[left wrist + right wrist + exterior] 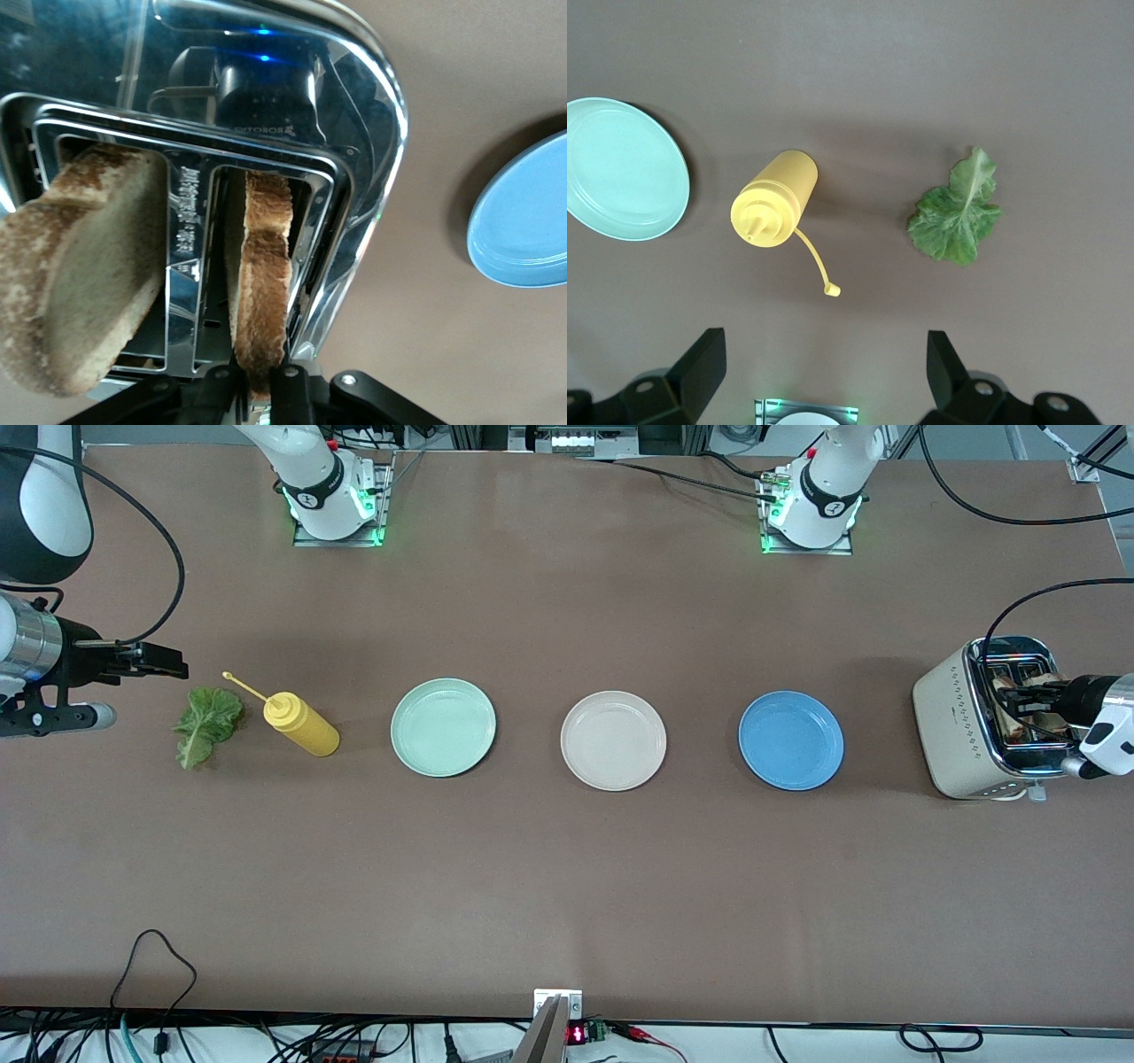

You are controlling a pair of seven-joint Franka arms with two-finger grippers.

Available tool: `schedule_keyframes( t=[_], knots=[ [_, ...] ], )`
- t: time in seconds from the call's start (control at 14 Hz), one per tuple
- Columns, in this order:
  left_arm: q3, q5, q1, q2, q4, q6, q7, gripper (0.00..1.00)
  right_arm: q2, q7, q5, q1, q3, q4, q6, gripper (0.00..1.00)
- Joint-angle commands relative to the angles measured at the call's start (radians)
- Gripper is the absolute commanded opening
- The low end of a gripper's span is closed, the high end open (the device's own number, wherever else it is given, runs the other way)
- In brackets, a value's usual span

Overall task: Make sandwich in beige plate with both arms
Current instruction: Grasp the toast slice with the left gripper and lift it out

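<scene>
Two toast slices (261, 283) in toaster (961, 726), plates (613, 740) beside it

brown table (567, 886) with three plates (613, 740)

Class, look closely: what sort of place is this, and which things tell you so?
Probably a robotics lab staged as a kitchen: two bolted-down arms on a brown table, loose cables along its edge, and a toaster, plates and lettuce laid out.
</scene>
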State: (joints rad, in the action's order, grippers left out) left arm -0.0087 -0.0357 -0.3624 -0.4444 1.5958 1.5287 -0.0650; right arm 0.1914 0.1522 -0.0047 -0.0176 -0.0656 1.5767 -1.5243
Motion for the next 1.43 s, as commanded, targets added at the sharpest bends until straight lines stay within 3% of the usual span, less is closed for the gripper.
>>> schedule_keyframes(
  t=[0.0,0.43,0.79,1.14,1.36],
  knots=[
    [-0.007,-0.020,0.000,0.010,-0.016,-0.001,0.001,0.02,-0.003,0.007,0.015,0.011,0.009,-0.001,0.012,1.00],
    [-0.022,-0.021,0.017,0.015,-0.236,-0.172,-0.006,0.01,-0.003,0.007,0.022,0.011,0.009,-0.001,0.012,1.00],
    [-0.027,-0.041,0.088,0.061,-0.341,-0.363,-0.001,0.01,-0.003,0.007,0.026,0.011,0.009,0.000,0.012,1.00],
    [-0.027,-0.027,0.285,0.098,-0.343,-0.487,0.005,0.01,0.011,0.097,0.044,0.034,0.007,0.000,0.021,1.00],
    [-0.046,-0.007,0.485,0.086,-0.338,-0.499,0.011,0.01,0.025,0.142,0.115,0.068,0.007,0.000,0.023,1.00]
  ],
)
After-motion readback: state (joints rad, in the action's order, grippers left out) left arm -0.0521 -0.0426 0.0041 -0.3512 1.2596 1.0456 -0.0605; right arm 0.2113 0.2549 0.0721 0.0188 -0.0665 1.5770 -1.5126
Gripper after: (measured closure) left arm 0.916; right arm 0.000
